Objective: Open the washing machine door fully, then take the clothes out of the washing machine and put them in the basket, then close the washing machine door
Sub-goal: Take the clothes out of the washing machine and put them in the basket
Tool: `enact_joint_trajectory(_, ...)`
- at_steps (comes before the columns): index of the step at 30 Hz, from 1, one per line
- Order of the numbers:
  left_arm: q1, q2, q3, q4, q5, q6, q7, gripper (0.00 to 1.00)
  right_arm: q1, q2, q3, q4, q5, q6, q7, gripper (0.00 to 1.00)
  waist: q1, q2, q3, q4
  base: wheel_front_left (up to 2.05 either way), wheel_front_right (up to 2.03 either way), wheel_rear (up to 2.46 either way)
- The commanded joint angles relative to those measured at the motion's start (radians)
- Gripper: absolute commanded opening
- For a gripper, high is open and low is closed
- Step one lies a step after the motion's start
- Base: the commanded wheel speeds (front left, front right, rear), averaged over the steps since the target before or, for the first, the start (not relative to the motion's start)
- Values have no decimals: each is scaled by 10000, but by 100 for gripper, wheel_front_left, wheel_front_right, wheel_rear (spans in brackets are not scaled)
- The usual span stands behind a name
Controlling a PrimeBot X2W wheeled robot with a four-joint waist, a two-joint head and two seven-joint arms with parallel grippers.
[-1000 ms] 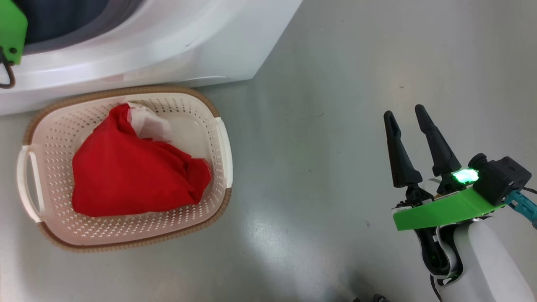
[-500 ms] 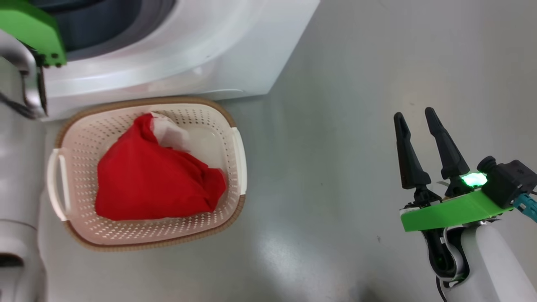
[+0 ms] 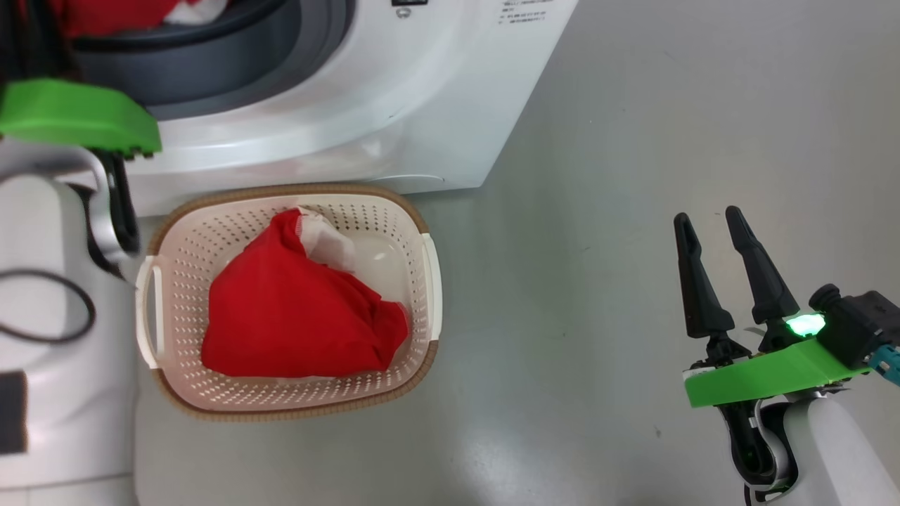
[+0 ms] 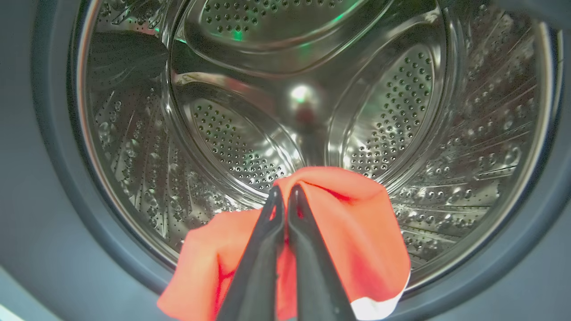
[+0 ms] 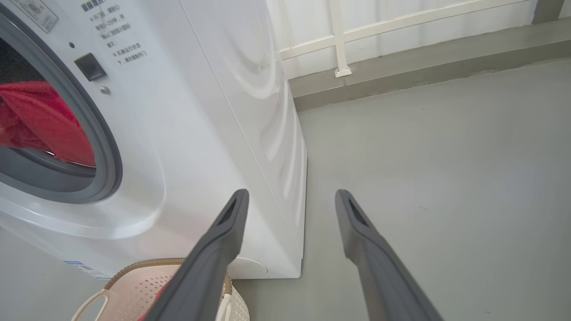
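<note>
1. Right gripper [image 3: 706, 215]: fingers spread wide, grasping nothing and touching nothing. It hangs over bare floor [image 3: 562, 281], well to the right of the basket.
2. Left gripper [image 4: 286, 191]: fingers pinched together on a red garment [image 4: 357, 232], with a fold caught between the tips. The cloth lies across the lower edge of the drum [image 4: 223, 133] mouth, and a white edge shows at its bottom.
3. Basket [image 3: 295, 190]: on the floor, just in front of the washer [image 3: 394, 91]. It holds a second red garment [image 3: 295, 323] with a white patch, lying wholly within the rim.
4. Washer: white, mouth uncovered, with a grey gasket [image 4: 44, 178] ringing the perforated steel drum.
5. Count: two grippers, two red garments (one gripped at the drum, one in the basket), one basket, one washer.
6. Beyond the washer: a white railing [image 5: 339, 40] along the wall.
</note>
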Motion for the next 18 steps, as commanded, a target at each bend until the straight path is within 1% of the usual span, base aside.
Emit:
enact_joint_trajectory(1, 447, 214, 334, -778, -12, -136, -77, 0, 249, -116, 160, -207, -113, 65, -63, 100, 0, -1, -102, 85, 0, 0, 0)
enact_joint_trajectory(10, 1898, -469, 1177, -3222, 59, -697, -77, 0, 410, -224, 59, -228, -124, 65, -63, 100, 0, -1, -260, 275, 0, 0, 0)
enact_joint_trajectory(11, 1898, -469, 1177, -3222, 59, -697, -77, 0, 410, -224, 59, -228, -124, 65, -63, 100, 0, -1, -260, 275, 0, 0, 0)
enact_joint_trajectory(15, 2406, -640, 1398, -4041, 91, -1017, -77, 0, 439, -243, 86, -212, -140, 65, -63, 100, 0, -1, -310, 332, 0, 0, 0)
enact_joint_trajectory(18, 2809, -708, 1518, -4705, 77, -1151, -77, 0, 455, -251, 116, -206, -140, 65, -63, 100, 0, -1, -346, 347, 0, 0, 0)
